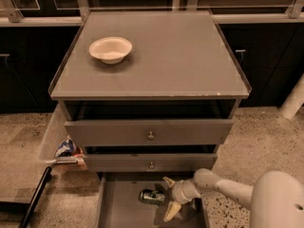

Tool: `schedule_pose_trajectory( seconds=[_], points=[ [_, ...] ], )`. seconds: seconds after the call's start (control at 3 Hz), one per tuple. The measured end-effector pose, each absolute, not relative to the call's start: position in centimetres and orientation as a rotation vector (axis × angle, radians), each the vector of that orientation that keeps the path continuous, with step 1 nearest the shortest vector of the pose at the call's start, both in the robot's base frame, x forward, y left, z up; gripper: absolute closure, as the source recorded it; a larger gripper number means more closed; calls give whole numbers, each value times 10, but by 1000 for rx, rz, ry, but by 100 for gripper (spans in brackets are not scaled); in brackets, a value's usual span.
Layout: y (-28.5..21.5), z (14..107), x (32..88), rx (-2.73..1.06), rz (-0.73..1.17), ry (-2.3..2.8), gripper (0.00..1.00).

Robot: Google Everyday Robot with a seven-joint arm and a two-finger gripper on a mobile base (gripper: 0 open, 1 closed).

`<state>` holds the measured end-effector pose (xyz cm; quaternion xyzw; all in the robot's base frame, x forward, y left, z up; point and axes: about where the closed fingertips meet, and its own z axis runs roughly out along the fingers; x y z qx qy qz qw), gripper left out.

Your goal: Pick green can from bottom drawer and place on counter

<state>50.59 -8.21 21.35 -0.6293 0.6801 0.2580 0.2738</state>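
Gripper [169, 197] is hanging low over the right side of the bottom drawer [121, 210], its 2 pale fingers standing spread apart, 1 pointing up toward the cabinet and 1 down toward the drawer's front, with nothing held between them. The green can [152, 197] is lying on its side on the drawer floor, just left of the open fingers and not yet between them; whether a fingertip is touching it cannot be told.

By its look, the can is going to handle as a light, thin-walled thing: shiny metal that is likely slippery, and a dented body that is probably going to give further under a hard squeeze. Lying down, it is also liable to roll if nudged. The safest hold is looking like the middle of its body, fingers closing across the round sides, not on the ends, and with moderate force.

As for containers, the bottom drawer is standing pulled out and is showing only the can on its flat grey floor. The 2 upper drawers [151, 133] are sitting nearly shut, their contents hidden. Up on the counter [180, 56], a white bowl [110, 49] is sitting near the left rear corner and is appearing empty, with the broad grey surface to its right offering room for the can. A crumpled bag [66, 148] is lying beside the cabinet's left flank.
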Motion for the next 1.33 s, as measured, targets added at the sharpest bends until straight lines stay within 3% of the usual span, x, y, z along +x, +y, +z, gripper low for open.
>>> schedule_pose_trajectory(
  seconds=[1.33],
  points=[
    [-46, 158, 538, -1696, 584, 1749, 0]
  ],
)
